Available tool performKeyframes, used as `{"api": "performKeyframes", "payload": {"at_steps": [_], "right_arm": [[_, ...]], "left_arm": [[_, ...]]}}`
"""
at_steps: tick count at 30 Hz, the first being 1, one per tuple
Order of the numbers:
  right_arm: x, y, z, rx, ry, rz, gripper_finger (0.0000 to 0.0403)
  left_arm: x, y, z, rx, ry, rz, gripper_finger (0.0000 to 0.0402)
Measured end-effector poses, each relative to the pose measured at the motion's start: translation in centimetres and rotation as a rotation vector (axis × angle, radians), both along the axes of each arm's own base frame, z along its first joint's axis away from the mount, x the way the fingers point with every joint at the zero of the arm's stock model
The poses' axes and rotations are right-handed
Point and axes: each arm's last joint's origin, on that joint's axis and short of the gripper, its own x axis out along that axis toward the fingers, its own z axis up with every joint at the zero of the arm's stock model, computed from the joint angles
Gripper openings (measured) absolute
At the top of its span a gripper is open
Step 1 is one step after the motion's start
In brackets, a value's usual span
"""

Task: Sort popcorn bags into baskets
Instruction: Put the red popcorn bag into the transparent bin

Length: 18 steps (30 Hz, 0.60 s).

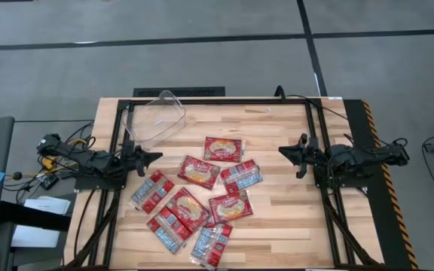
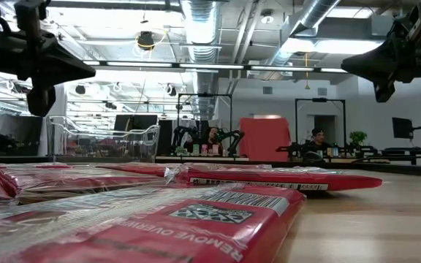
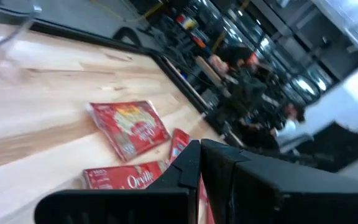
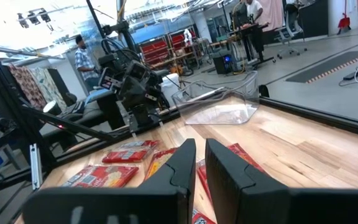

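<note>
Several red popcorn bags lie flat in a loose cluster on the wooden table (image 1: 277,218), among them one bag (image 1: 224,149), a second bag (image 1: 198,172) and a third (image 1: 178,218); some overlap. The clear bin (image 1: 178,113) stands at the far left of the table, with no bags in it that I can see. My left gripper (image 1: 157,156) hovers shut at the left edge, above the table, pointing toward the bags. My right gripper (image 1: 282,150) hovers slightly open at the right side, pointing left toward them. Both touch nothing. The right wrist view shows the bin (image 4: 219,106) beyond the bags (image 4: 126,151).
Black rails (image 1: 315,165) frame the table on the left, right and far sides. Bare wood lies between the bags and the right arm. In the low view the nearest bag (image 2: 196,219) fills the foreground. People and equipment stand in the room beyond.
</note>
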Motion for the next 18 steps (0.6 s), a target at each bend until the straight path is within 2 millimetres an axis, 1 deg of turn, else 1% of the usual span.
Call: {"api": "performKeyframes", "payload": {"at_steps": [5, 8, 15, 16, 18], "right_arm": [[0.0, 0.0, 0.3, 0.008, -0.040, -0.009, 0.0063], [-0.1, 0.0, 0.8, 0.019, -0.094, -0.009, 0.0063], [-0.1, -0.1, 1.1, 0.080, -0.141, -0.002, 0.0063], [-0.1, -0.1, 1.1, 0.101, -0.148, 0.000, 0.0063], [-0.2, 0.0, 1.2, 0.211, -0.190, 0.025, 0.0063]], "left_arm": [[-0.1, 0.2, 0.0, -0.059, -0.026, 0.066, 0.0000], [-0.1, 0.2, 0.0, -0.094, -0.044, 0.079, 0.0000], [-0.2, 0.3, 0.3, -0.142, -0.093, 0.116, 0.0000], [-0.2, 0.3, 0.5, -0.161, -0.122, 0.116, 0.0002], [-0.3, 0.4, 1.2, -0.176, -0.187, 0.108, 0.0012]]}}
